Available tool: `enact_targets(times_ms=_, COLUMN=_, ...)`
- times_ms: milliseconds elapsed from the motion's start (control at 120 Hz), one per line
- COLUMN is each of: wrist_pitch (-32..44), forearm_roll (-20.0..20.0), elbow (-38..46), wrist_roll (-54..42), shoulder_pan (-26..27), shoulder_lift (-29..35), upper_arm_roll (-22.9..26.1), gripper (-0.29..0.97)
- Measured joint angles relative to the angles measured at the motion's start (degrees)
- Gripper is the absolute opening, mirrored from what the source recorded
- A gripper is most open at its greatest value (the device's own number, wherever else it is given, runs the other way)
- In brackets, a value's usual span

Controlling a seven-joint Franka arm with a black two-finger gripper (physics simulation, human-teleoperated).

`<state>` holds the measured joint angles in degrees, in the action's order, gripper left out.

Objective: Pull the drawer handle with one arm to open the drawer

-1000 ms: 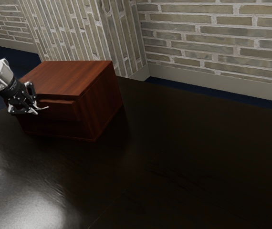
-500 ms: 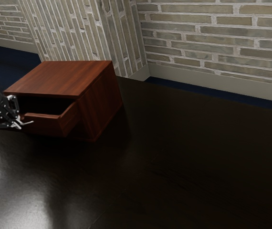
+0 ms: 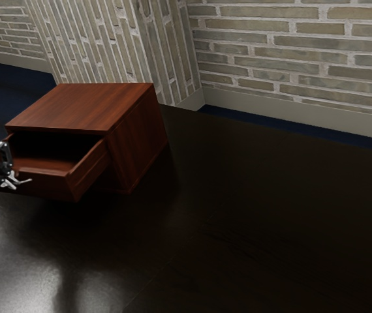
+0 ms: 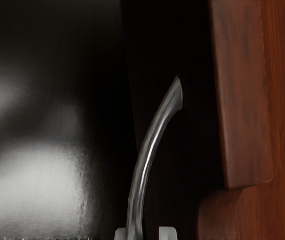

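At the exterior view's left edge, the gripper (image 3: 8, 179) is seen clamped shut on the curved metal drawer handle (image 4: 152, 145). The drawer (image 3: 49, 184) is pulled well out of the wooden cabinet (image 3: 94, 107), which is parked on the dark table (image 3: 238, 228).

I can read no lettering, label, brand or number anywhere: none on the drawer (image 3: 88, 171), none on the handle (image 4: 152, 150) held in the gripper (image 3: 11, 180), none on the cabinet (image 3: 88, 104) behind it, none on the brick wall (image 3: 290, 45) beyond.
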<state>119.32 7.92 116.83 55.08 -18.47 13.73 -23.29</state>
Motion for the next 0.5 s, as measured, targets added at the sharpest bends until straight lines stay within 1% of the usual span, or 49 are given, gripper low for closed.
enact_targets(times_ms=183, wrist_pitch=-0.04, forearm_roll=-0.41, elbow=1.44, wrist_roll=0.15, shoulder_pan=0.61, shoulder_lift=1.7, upper_arm_roll=-1.28, gripper=-0.11)
enact_targets(times_ms=500, wrist_pitch=-0.08, forearm_roll=-0.97, elbow=3.84, wrist_roll=0.26, shoulder_pan=0.67, shoulder_lift=4.44, upper_arm_roll=-1.98, gripper=-0.11)
